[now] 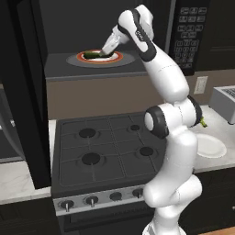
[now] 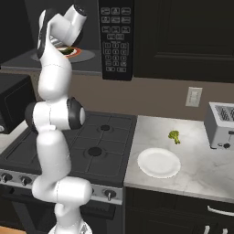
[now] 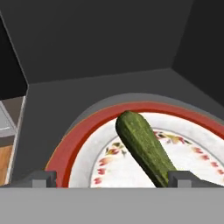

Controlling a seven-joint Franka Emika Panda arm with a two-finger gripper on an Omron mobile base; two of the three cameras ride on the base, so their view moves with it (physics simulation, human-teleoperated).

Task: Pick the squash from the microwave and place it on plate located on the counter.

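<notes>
My fingers [image 3: 112,179] sit spread inside the grey microwave [image 3: 109,48] cavity. Between them lies the dark-green squash [image 3: 142,146] on a red-rimmed floral dish [image 3: 87,144].

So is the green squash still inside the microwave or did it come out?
Inside. The squash lies on the red-rimmed dish on the turntable in the open microwave, and the gripper is reaching in over it.

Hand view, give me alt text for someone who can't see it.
A dark green squash lies diagonally on a white dish with an orange-red rim inside the grey microwave cavity. The hand hovers close, its two fingertips spread apart, one tip right beside the squash's near end.
</notes>
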